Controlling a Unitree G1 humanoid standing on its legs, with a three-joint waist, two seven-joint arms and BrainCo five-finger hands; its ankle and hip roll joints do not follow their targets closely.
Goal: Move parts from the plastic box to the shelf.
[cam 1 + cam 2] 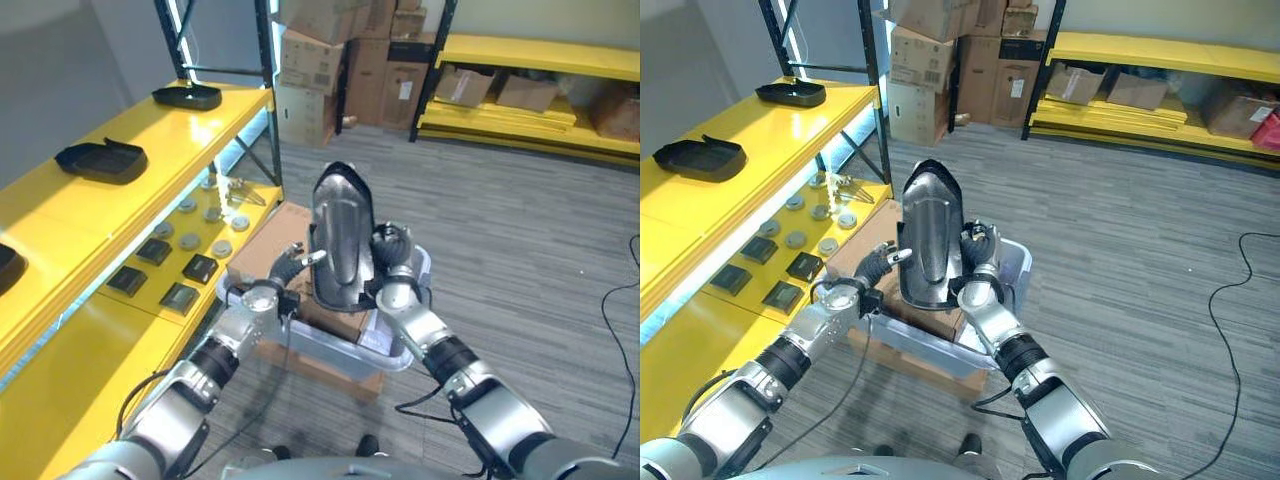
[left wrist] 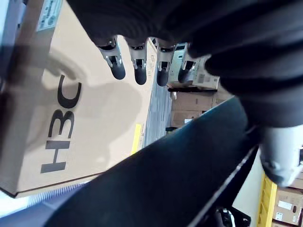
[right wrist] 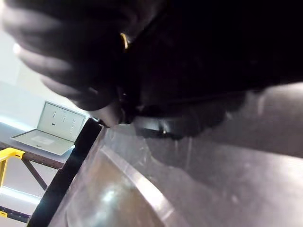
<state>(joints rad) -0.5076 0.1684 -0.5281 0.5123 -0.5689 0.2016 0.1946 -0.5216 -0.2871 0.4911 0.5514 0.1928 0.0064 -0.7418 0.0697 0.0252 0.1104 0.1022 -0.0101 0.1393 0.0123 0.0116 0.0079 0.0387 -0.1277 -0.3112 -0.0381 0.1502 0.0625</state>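
Note:
A large glossy black moulded part (image 1: 340,240) stands upright above the clear plastic box (image 1: 400,355), held in my right hand. My left hand (image 1: 272,288) is at its left side, fingers (image 2: 137,66) straight and thumb (image 2: 279,156) spread open. My right hand (image 1: 392,255) grips the right edge with its fingers curled round it. The right wrist view has the part's shiny surface (image 3: 199,170) close up. The yellow shelf (image 1: 150,140) runs along the left.
The shelf top carries three black parts (image 1: 100,160), (image 1: 187,96), (image 1: 5,265). The lower level (image 1: 90,330) holds small black squares (image 1: 180,297) and grey discs (image 1: 190,240). A cardboard box (image 1: 265,250) sits in the plastic box. Stacked cartons (image 1: 340,60) stand behind.

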